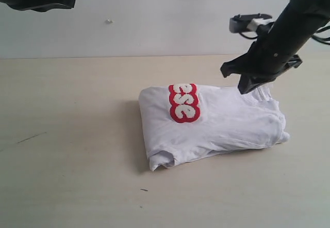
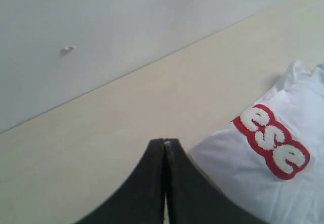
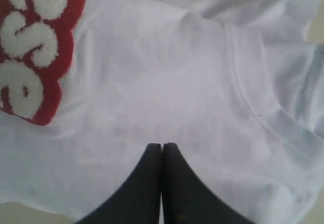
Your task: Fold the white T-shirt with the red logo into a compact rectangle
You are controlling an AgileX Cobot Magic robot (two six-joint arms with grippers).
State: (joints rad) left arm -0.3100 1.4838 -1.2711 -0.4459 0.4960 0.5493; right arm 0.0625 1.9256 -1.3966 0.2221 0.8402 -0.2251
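Since the white T-shirt already lies as a compact, slightly rumpled rectangle just beneath the empty right hand, closed tight like the left hand, folding looks essentially finished.

White T-shirt lay folded into a rough, slightly rumpled rectangle on the bench, right of centre. Red logo faced up near its left end; only fuzzy white letters "ese" showed, running across the fold.
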